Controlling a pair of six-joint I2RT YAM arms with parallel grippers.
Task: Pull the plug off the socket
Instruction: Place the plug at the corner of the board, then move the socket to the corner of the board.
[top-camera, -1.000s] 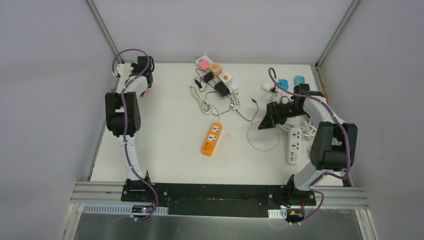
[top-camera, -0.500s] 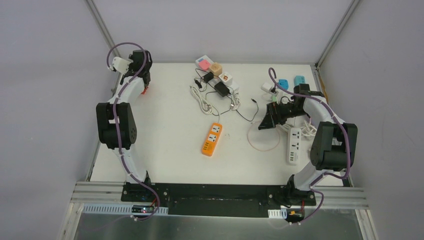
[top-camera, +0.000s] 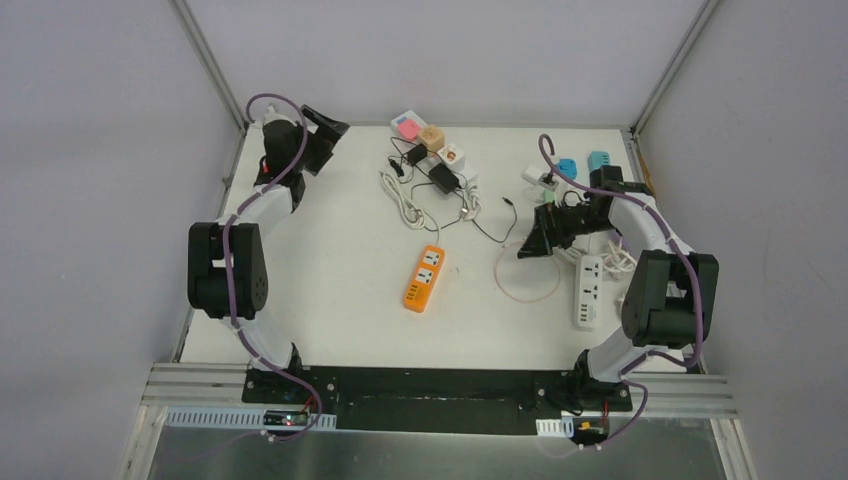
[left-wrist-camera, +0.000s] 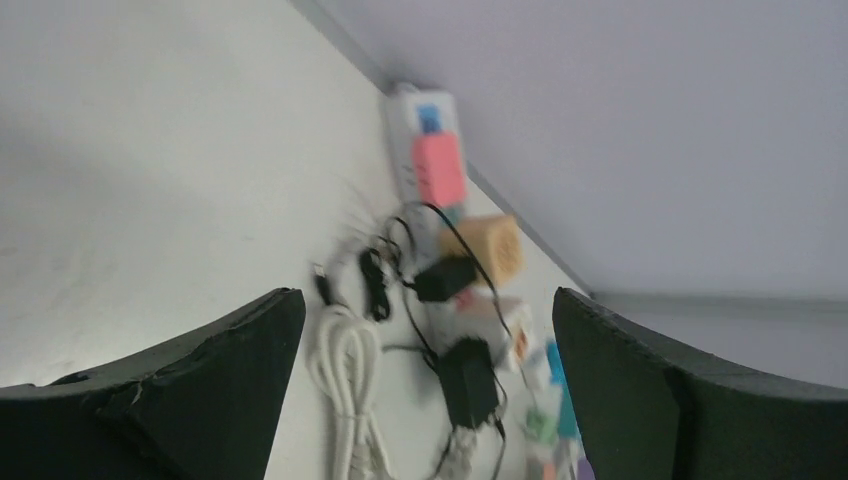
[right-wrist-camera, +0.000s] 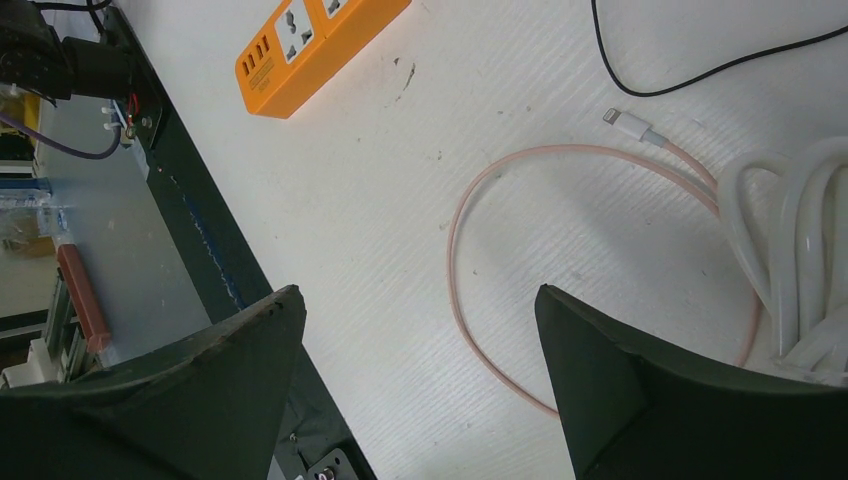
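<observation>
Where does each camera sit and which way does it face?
Top external: above and behind, looking down on the white table; left arm, right arm show.
Left wrist: high at the far-left corner, facing the white socket strip with pink block plug; open jaws show.
Right wrist: over the table's right side, facing the orange rectangular power strip and near edge; open jaws show.
Shared: top view also shows plug and orange strip.
</observation>
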